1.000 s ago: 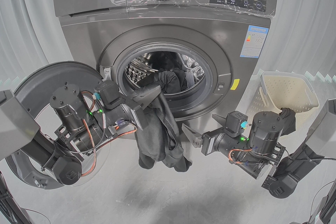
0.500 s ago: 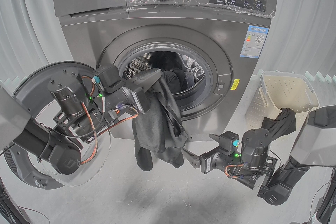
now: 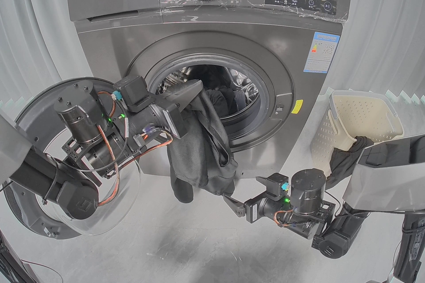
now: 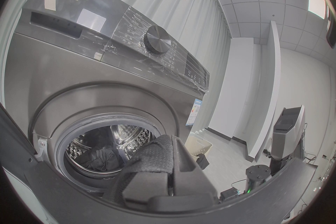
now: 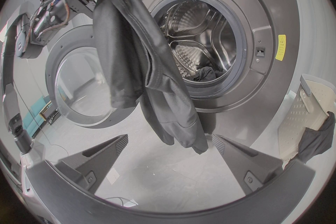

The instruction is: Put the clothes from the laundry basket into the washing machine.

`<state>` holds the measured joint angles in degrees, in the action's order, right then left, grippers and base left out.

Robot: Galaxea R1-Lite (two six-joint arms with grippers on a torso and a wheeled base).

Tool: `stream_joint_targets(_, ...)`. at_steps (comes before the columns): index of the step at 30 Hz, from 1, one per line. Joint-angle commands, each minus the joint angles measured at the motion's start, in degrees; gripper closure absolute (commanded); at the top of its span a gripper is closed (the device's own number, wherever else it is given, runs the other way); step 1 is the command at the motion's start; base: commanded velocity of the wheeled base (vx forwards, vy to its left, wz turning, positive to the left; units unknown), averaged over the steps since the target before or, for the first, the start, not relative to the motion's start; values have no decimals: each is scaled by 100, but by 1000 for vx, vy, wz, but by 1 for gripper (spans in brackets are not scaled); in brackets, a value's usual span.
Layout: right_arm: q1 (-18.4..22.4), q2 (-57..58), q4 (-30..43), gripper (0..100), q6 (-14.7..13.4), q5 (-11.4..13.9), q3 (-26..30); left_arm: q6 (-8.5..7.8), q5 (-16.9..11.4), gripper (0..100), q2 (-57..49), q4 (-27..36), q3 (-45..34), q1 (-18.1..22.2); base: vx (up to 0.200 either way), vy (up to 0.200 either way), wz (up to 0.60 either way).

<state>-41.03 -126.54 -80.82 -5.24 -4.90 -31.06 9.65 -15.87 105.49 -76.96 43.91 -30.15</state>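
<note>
Left tool (image 3: 195, 91) is clamped on the dark garment (image 3: 199, 151) at the drum mouth of the washing machine (image 3: 110, 45). The garment hangs down the front, clear of the floor. Right tool (image 5: 168, 139) is wide open and empty, low beneath the hem. Another dark cloth (image 3: 345, 160) drapes over the laundry basket (image 3: 363, 93) rim.

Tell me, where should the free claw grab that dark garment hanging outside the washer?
Grip the lower hanging fold of the dark garment, coming from the right. The left gripper pinches only its top at the drum mouth, so most of it droops outside; the open right gripper sits just beneath that bunch, likely well placed.
</note>
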Motion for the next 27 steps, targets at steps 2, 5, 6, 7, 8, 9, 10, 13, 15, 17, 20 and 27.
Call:
stream_joint_targets(2,139,-459,5,0,6,33,-550,1,-4,100,-54,-12,-40,0,0,0,0)
stream_joint_targets(5,122,-486,67,0,6,33,-831,1,-4,100,-63,-12,-49,9,0,0,0)
stream_joint_targets(6,131,-503,84,0,14,42,-928,1,-4,100,-63,-12,-49,9,0,0,0)
stream_joint_targets(7,131,-539,93,0,14,42,-1042,1,-4,100,-63,-12,-40,9,0,0,0)
stream_joint_targets(8,139,-582,93,0,14,51,-1139,1,-4,100,-72,-12,-40,9,0,0,0)
stream_joint_targets(9,148,-626,102,0,14,86,-1244,1,-4,100,-72,-12,-40,9,0,0,0)
stream_joint_targets(10,166,-662,111,0,14,103,-1324,1,-4,100,-72,-12,-49,9,0,0,0)
stream_joint_targets(13,201,-758,172,0,14,121,-1534,1,-4,100,-72,-12,-49,9,0,0,0)
stream_joint_targets(15,219,-855,190,0,76,121,-1693,1,-4,100,-72,-12,-58,9,0,0,0)
stream_joint_targets(17,219,-934,190,0,85,121,-1807,1,-4,100,-72,-12,-67,9,0,0,0)
stream_joint_targets(20,210,-1004,172,0,85,121,-1912,1,-4,100,-81,-21,-76,9,0,0,0)
stream_joint_targets(27,131,-987,102,100,76,121,-2018,1,-12,100,-116,-12,-128,9,0,0,0)
